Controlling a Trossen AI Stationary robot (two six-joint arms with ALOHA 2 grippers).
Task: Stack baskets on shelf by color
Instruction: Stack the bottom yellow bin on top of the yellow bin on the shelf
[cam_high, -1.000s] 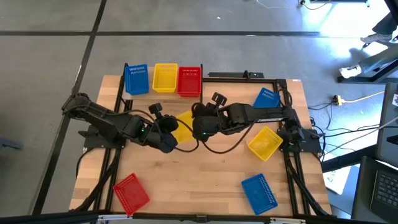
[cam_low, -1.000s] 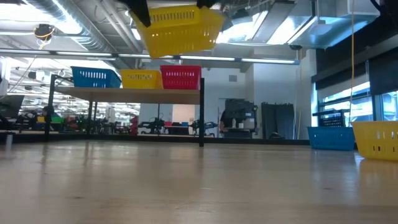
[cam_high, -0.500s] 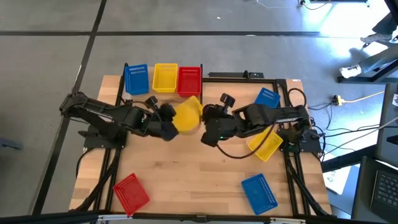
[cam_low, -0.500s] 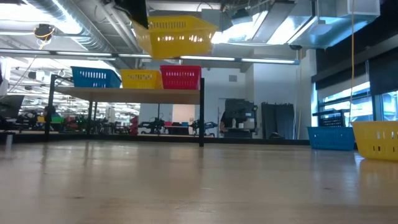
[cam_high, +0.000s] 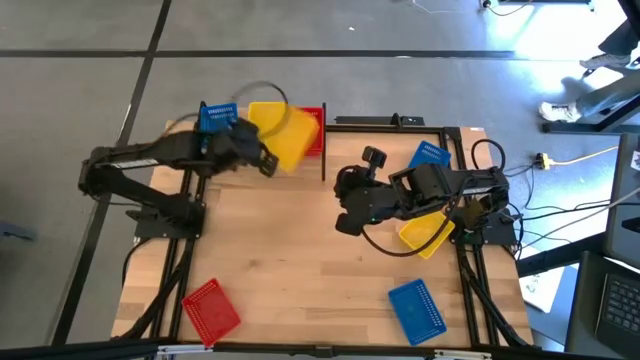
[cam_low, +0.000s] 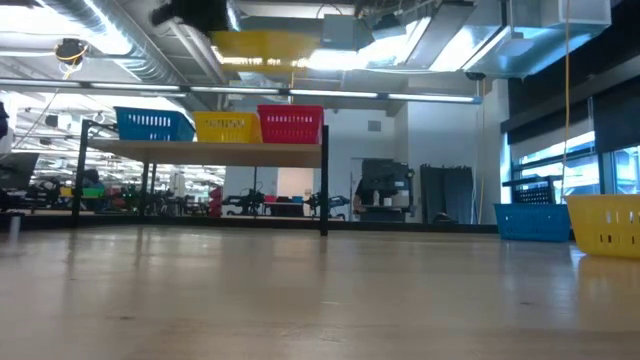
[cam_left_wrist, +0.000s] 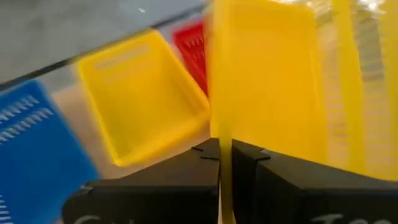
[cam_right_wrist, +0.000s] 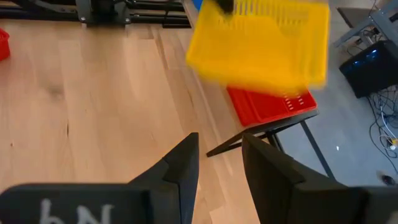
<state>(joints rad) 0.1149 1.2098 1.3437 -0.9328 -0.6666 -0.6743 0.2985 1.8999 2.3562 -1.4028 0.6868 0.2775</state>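
My left gripper (cam_high: 262, 160) is shut on a yellow basket (cam_high: 287, 137), held in the air over the shelf (cam_low: 200, 152) at the table's far edge. A blue basket (cam_high: 217, 118), a yellow basket (cam_left_wrist: 137, 93) and a red basket (cam_high: 314, 128) stand side by side on the shelf. In the low view the held basket (cam_low: 265, 45) hangs high above those three. My right gripper (cam_high: 345, 215) is open over the middle of the table, right of the shelf's post, touching nothing. My left gripper pinches one side wall of the yellow basket at its rim (cam_left_wrist: 225, 146), one finger inside the basket and one outside. The fingers reach toward the table's far right. The basket is lifted clear and tilted, above the shelf's yellow and red baskets.
On the table's right side lie a blue basket (cam_high: 428, 158) and a yellow basket (cam_high: 425, 232), partly under my right arm. Near the front edge lie another blue basket (cam_high: 415, 308) and a red basket (cam_high: 210, 308). Black frame rails run along both sides.
My left gripper has carried the yellow basket from the middle of the table up and toward the far edge, over the shelf, and the basket has tipped on the way. My right gripper has drawn back from the basket toward the table's right.
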